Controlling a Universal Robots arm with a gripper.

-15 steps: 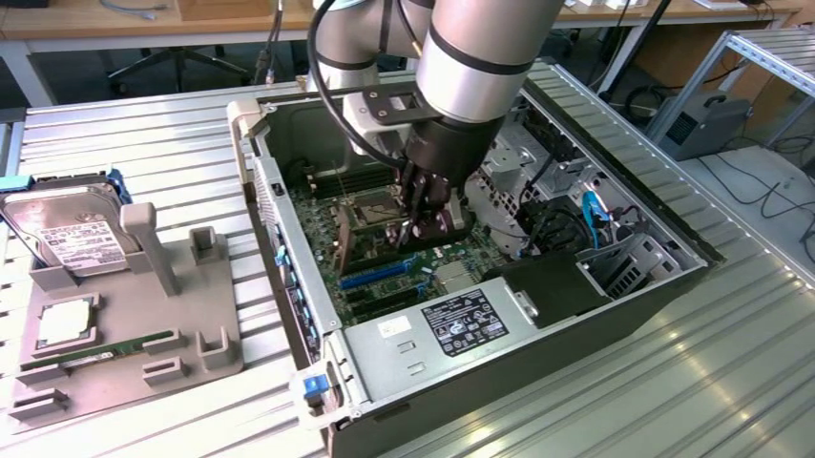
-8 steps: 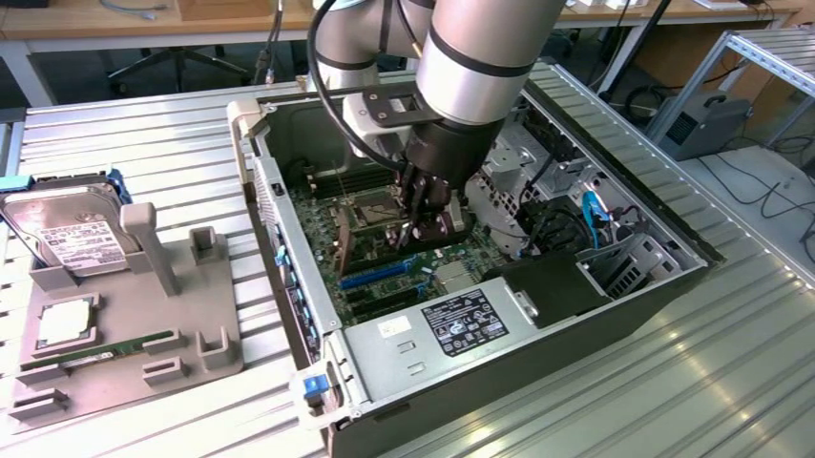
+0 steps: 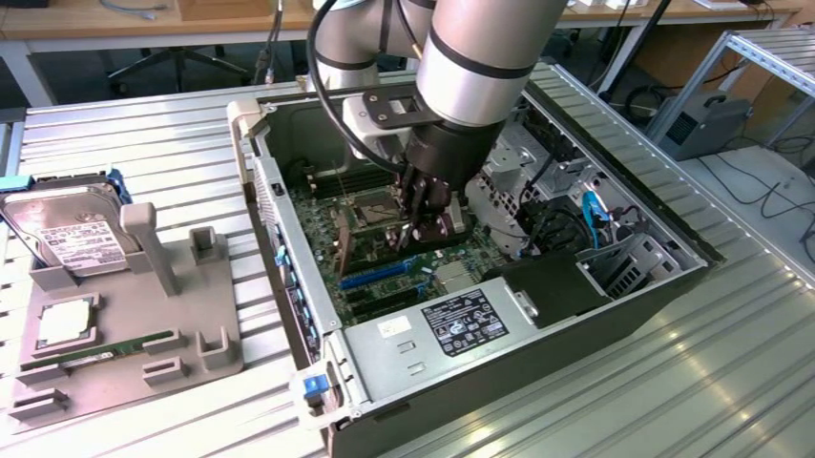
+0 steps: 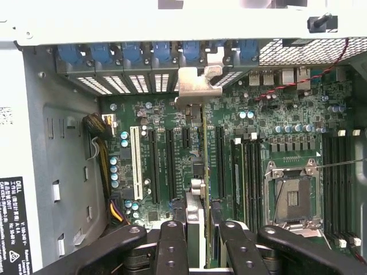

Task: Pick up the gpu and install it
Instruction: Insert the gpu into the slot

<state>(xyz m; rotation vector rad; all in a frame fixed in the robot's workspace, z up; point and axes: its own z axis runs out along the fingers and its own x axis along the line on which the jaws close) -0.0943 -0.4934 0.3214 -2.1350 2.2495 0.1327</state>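
Note:
The gpu (image 4: 203, 143) is seen edge-on in the wrist view, standing upright over the motherboard's expansion slots (image 4: 171, 160). Its silver bracket (image 4: 198, 86) sits close against the rear slot openings under the blue clips. Whether its edge is down in a slot I cannot tell. My gripper (image 4: 200, 243) is shut on the gpu, one black finger (image 4: 172, 246) on each side of the end away from the bracket. In the exterior view my gripper (image 3: 427, 227) reaches down into the open computer case (image 3: 274, 191), just above the motherboard, and the arm covers most of the card.
A grey holder (image 3: 191, 334) at the exterior view's left carries a silver hard drive (image 3: 71, 234), a processor (image 3: 64, 324) and a green memory stick (image 3: 114, 348). In the case are the power supply (image 3: 465, 324), an empty processor socket (image 4: 292, 197), memory slots (image 4: 246, 172) and blue cables (image 3: 593, 215).

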